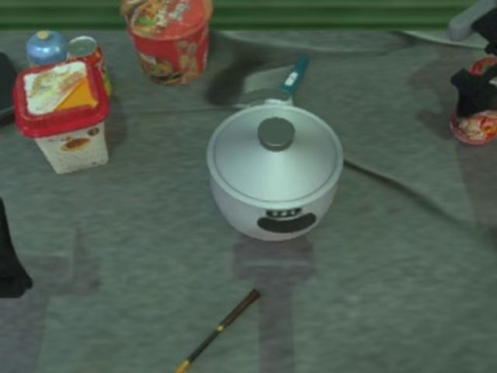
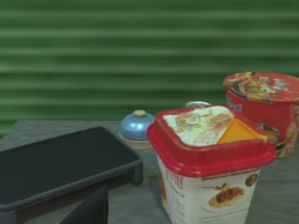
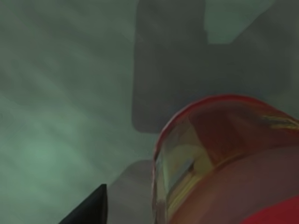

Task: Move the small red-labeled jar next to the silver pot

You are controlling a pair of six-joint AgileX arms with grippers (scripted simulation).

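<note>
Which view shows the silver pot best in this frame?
The top view: the silver pot sits mid-table, whole, with lid, knob, side mark and handle visible. The left wrist view shows other containers but not the pot; the right wrist view shows only a red jar close up.

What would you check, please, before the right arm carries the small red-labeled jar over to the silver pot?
1. Right gripper at the small red-labeled jar, top view's right edge: ok.
2. Fingers closed firmly on the jar: cannot tell.
3. Bare cloth on the right of the silver pot to set it down: ok.
4. Straight path from jar to pot free of objects: ok.
5. Left gripper parked at the left edge, out of the way: ok.
6. Chopstick lies in front of the pot, off the path: ok.
</note>
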